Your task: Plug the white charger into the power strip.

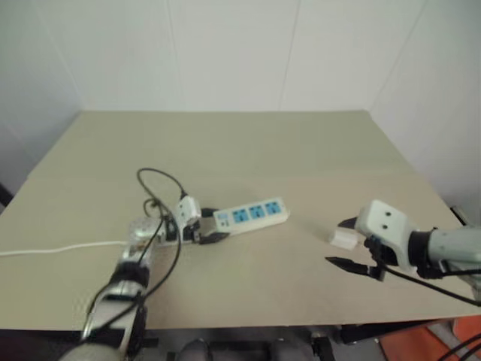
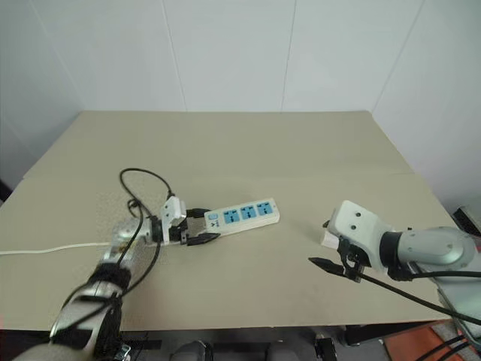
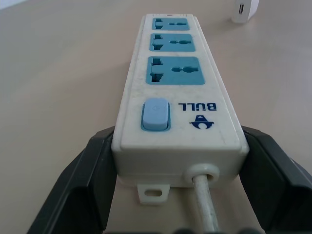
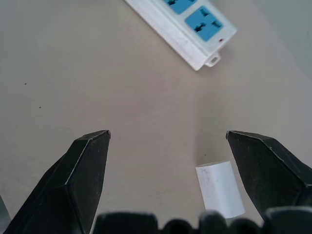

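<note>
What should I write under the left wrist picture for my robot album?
Left gripper shut on the switch end of the power strip, with the white charger lying beyond its far end.

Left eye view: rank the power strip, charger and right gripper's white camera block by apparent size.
1. Power strip
2. Camera block, nearly as large, but nearer the camera, so unsure
3. Charger

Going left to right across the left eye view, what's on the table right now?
white cord → left gripper, shut on the switch end of the power strip → white charger → right gripper, open beside the charger.
</note>
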